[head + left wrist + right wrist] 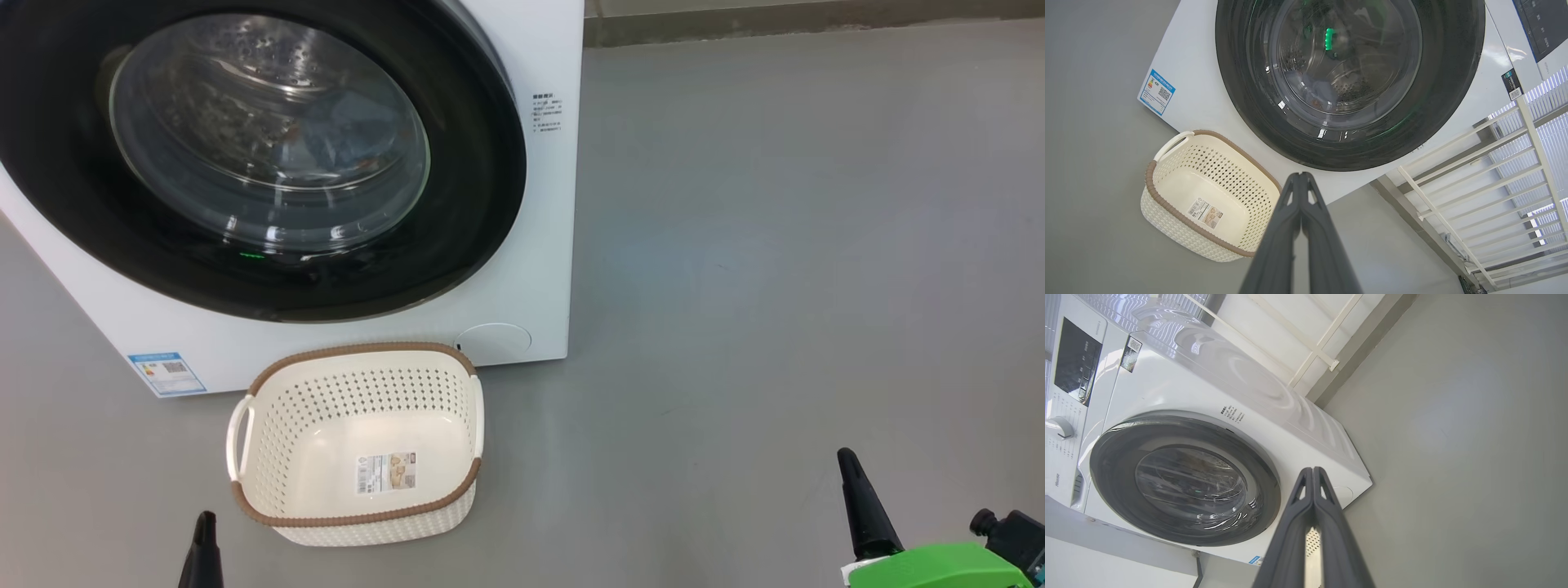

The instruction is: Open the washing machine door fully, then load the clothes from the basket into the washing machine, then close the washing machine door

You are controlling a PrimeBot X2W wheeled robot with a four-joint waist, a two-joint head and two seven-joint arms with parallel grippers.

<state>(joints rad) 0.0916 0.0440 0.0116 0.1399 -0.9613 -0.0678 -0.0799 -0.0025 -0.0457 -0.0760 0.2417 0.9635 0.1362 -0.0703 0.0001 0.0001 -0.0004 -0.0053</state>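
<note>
Washing machine [547, 245]: washing machine door [473, 204] lies flush on its front and looks shut; can't confirm it's latched. Basket [359, 349] on floor just in front, nothing in it. Clothes [343, 151] show blue thru glass, inside drum. Left end effector [206, 518] & right end effector [847, 456] both clenched, holding nothing. Risk for you: door pops open if not caught, e.g. fabric pinched at rim.

- A smooth, matt grey floor [775, 245] spreads wide and evenly lit, with a few faint scuffs.
- A dull grey-brown skirting strip [816, 28] runs along the foot of a pale white wall [1306, 314].
- A white frame of slim bars [1486, 171] stands against that wall.
- Bright light shows through pale slatted panels [1551, 102] behind the frame.
</note>
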